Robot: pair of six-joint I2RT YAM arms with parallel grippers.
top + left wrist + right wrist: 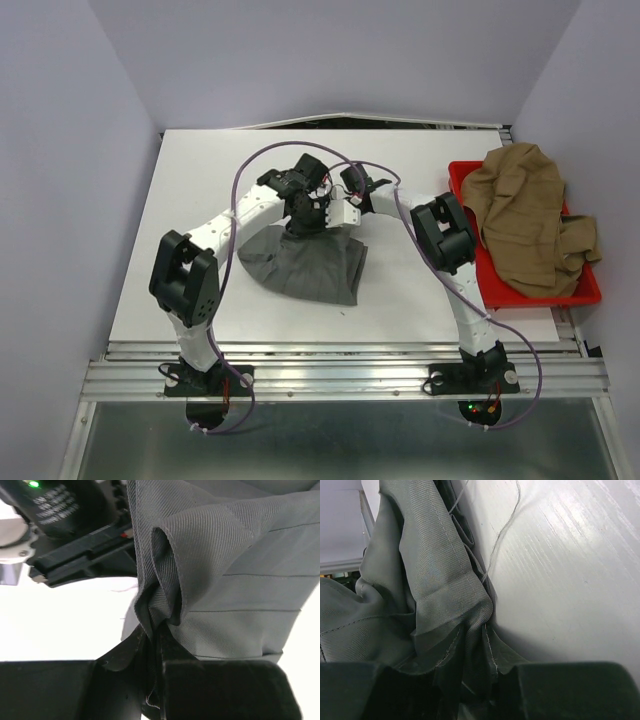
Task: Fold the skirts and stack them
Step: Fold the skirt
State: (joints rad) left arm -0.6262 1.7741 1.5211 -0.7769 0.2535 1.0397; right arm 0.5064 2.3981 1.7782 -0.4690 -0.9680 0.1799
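A grey skirt (305, 262) lies on the white table, its far edge lifted where both grippers meet. My left gripper (303, 218) is shut on a bunched fold of the grey skirt (210, 580). My right gripper (338, 215) is shut on the skirt's hem (440, 595) beside it. A tan skirt (525, 220) lies crumpled in the red tray (592, 292) at the right.
The red tray stands at the table's right edge. A metal rail (340, 375) runs along the near edge by the arm bases. Purple cables (250, 170) loop over the arms. Lilac walls enclose the table on three sides.
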